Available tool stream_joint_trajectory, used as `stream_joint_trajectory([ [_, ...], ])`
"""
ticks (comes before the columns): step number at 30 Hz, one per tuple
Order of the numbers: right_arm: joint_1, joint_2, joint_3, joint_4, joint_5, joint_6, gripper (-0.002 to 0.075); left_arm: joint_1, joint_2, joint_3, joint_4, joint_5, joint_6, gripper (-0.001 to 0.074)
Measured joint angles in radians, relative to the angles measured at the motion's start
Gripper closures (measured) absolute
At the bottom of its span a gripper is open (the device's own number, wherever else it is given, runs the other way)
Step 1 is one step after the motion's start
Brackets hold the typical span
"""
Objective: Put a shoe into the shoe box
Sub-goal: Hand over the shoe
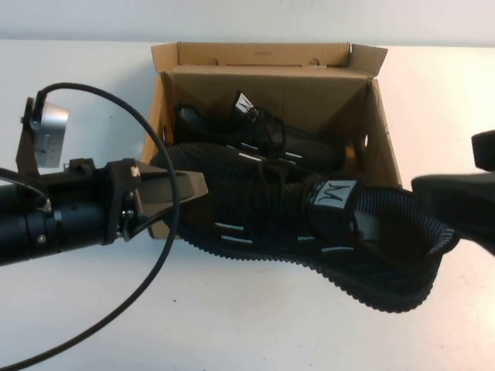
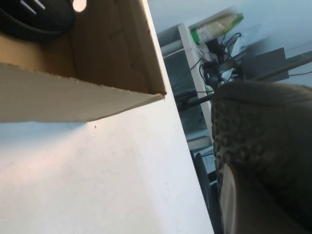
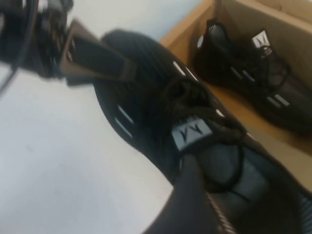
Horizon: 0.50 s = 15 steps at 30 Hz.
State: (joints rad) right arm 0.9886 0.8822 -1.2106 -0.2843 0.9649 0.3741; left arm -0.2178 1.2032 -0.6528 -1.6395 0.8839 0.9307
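The brown cardboard shoe box [image 1: 383, 131] stands open at the table's far middle, and one black sneaker [image 1: 255, 127] lies inside along its back wall. A second black sneaker [image 1: 309, 224] hangs over the box's front edge, toe to the left and heel to the right. My right gripper [image 1: 433, 202] is open near its heel collar; one of its fingers [image 3: 195, 204] shows beside the white-logo tongue tab [image 3: 190, 132]. My left gripper [image 1: 189, 187] is shut on the held shoe's toe, at the box's front left corner [image 2: 161, 95].
The box's flap lid [image 1: 263, 54] stands up at the back. A black cable [image 1: 166, 255] loops from the left arm over the table in front. Bare white table [image 1: 232, 325] lies in front of the box and on both sides.
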Motion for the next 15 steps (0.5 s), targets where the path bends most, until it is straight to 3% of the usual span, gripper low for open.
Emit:
stream_joint_trajectory([
  [6,0.0,0.0,0.0,0.055,-0.04,0.324,0.0238,0.0,0.0,0.0,0.0,0.0,0.067,0.0597],
  [15,0.0,0.0,0.093,0.319,-0.183,0.48,0.0238,0.0,0.0,0.0,0.0,0.0,0.116,0.0597],
])
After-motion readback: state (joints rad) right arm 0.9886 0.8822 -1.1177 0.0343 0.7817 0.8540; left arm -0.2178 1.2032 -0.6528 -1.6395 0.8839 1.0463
